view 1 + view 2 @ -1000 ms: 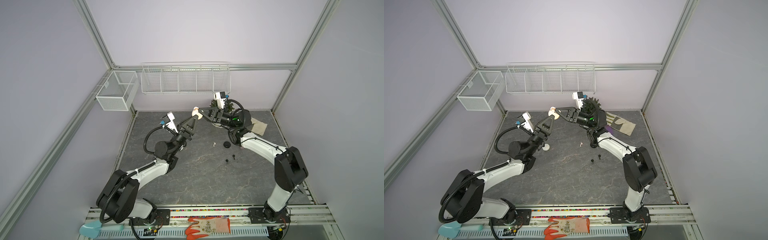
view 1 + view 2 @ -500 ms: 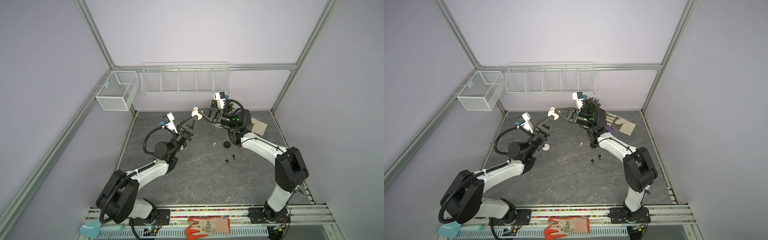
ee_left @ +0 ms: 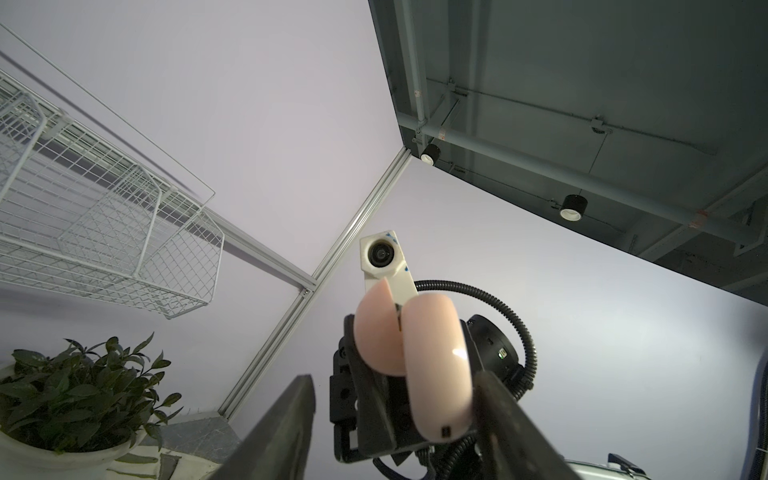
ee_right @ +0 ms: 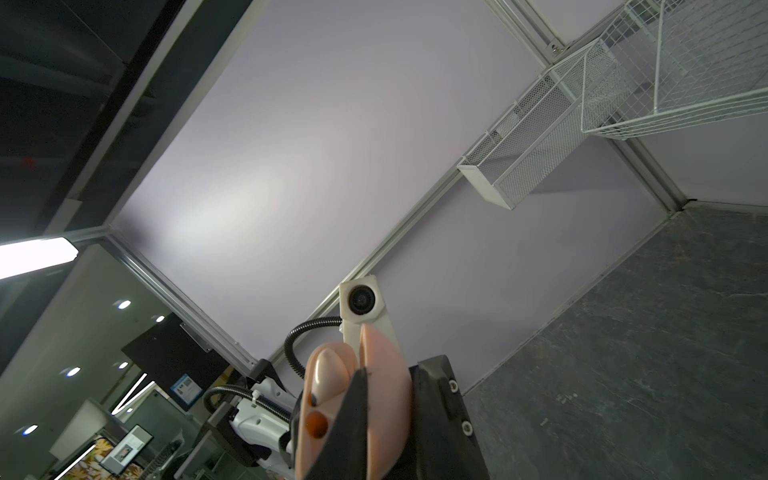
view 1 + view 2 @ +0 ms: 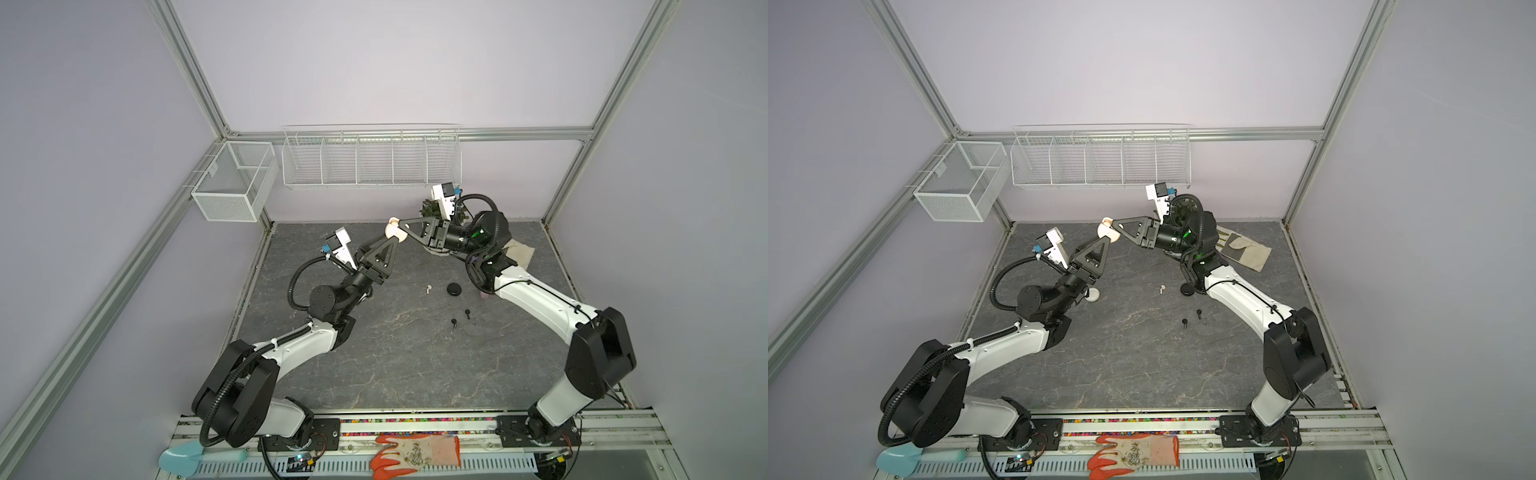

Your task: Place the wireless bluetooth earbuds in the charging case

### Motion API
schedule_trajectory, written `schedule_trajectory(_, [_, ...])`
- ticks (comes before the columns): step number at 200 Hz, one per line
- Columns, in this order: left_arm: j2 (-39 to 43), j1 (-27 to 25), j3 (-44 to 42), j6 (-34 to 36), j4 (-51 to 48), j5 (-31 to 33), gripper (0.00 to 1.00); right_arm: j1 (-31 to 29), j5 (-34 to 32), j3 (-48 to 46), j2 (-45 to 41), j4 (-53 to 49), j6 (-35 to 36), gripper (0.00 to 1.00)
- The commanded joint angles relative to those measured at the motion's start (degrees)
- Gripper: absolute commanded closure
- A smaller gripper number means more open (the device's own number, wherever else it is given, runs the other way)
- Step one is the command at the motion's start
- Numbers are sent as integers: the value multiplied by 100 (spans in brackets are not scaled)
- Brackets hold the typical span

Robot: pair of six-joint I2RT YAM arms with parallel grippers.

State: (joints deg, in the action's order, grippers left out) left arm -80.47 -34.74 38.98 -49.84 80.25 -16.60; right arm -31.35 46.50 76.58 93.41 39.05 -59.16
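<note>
Aloft, pink case [image 3: 436,365] in right jaws

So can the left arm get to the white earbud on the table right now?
Probably yes. The left gripper is open and grips nothing, since the right gripper has the pink case, and the earbud lies bare on the table with nothing over it.

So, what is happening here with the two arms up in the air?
Both arms are raised and meet at an open pinkish charging case, held above the table. The right gripper is shut on it; the left gripper stands open around it. What looks like one whitish earbud sits inside, beside an empty socket. On the table lie another whitish earbud, two black earbuds and a round black case.
</note>
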Motion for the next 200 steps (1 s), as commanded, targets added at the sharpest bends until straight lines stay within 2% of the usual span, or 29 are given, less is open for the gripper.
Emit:
schedule_trajectory(1, [137,46,-113,142,92,-503,34,125,98,318,-384,-1662,1491,89])
schedule_trajectory(33, [64,97,-359,318,96,-1031,31,226,413,445,-464,-2177,1985,91])
schedule_trajectory(51, [-38,130,-390,492,96,-1587,32,239,525,462,-547,-2609,2437,92])
schedule_trajectory(78, [-101,220,-375,737,91,-2748,32,273,667,708,-714,-3943,3450,92])
schedule_trajectory(95, [-37,286,-554,936,80,-3159,34,304,720,795,-788,-4541,3933,93])
schedule_trajectory(136, [24,433,-953,1480,38,-3328,34,372,844,838,-902,-5204,4479,93])
schedule_trajectory(170, [-167,435,-778,1652,44,-3377,35,373,889,927,-949,-5793,5005,93])
schedule_trajectory(200, [-392,430,-528,1535,79,-3359,37,381,869,932,-975,-6180,5385,93])
